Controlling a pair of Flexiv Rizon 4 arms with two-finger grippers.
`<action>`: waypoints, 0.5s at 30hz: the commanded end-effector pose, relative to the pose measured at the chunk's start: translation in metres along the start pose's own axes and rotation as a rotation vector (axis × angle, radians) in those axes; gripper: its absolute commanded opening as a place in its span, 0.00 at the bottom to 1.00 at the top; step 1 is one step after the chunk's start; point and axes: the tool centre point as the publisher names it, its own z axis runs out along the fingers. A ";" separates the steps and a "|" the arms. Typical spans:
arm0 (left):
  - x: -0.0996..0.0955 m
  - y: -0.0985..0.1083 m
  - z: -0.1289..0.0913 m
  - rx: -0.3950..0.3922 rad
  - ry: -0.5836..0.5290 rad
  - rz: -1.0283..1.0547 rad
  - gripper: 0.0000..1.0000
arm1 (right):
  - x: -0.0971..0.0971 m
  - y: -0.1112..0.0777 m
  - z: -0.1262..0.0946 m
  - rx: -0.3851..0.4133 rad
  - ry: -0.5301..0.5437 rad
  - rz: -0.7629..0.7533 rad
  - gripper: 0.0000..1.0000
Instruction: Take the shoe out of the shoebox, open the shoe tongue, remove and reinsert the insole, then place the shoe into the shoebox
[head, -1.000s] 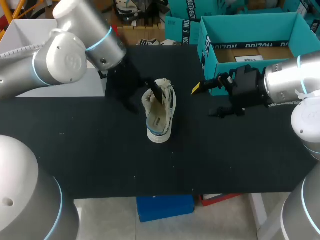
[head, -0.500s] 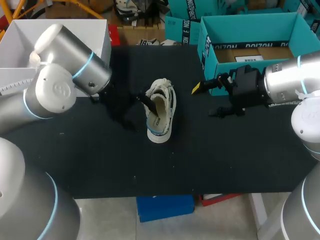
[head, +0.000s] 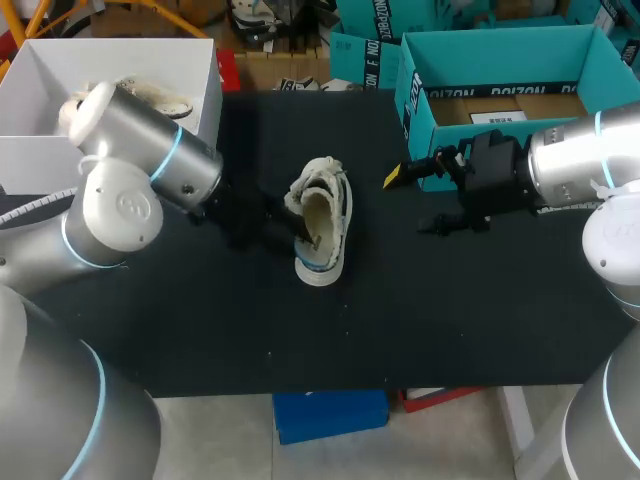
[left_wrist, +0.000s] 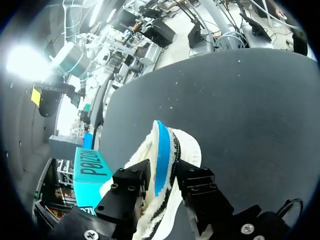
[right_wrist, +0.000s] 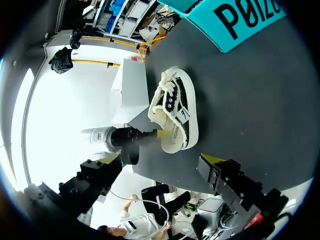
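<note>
Worktop (head: 450, 320) black, holding the shoe, the shoebox and, at the far left corner, a white box with another shoe in it, all in the robot's reach. Left arm (head: 130, 190) has swung down and back toward the robot over the last second. Its elbow, which was high over the far left corner, now lies low along the left side, while its wrist has stayed at the shoe. Right arm (head: 570, 170) has not moved and is parked in front of the shoebox (head: 415, 115), which stands open and teal at the far right corner. Shoe (head: 322, 220) sits out of the box near the middle of the worktop with its opening turned up. The pale inside shows more fully than it did a second ago, so the shoe has been tipped or re-gripped slightly. Left jaws look to be pinching the shoe's side wall, one finger inside and one outside, with a blue strip (left_wrist: 161, 155) showing between them in the left wrist view. Whether that strip is lining or the insole edge, I cannot tell. Right jaws are spread wide and hold nothing. Judgement: take-out is done and work is now at the opening, on the tongue or insole step. Room: bare worktop lies on the near side and between shoe and shoebox. The right arm stands across the box front and would need to shift before the shoe is returned.
</note>
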 end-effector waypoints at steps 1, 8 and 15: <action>-0.001 -0.001 0.003 -0.005 -0.017 -0.001 0.22 | 0.001 0.000 0.001 0.000 -0.001 0.001 1.00; -0.002 -0.002 0.001 -0.001 -0.029 -0.005 0.29 | 0.001 0.000 0.001 0.000 -0.001 0.001 1.00; -0.003 -0.004 -0.002 0.012 -0.049 -0.016 0.00 | 0.001 0.000 0.001 0.000 -0.001 0.001 1.00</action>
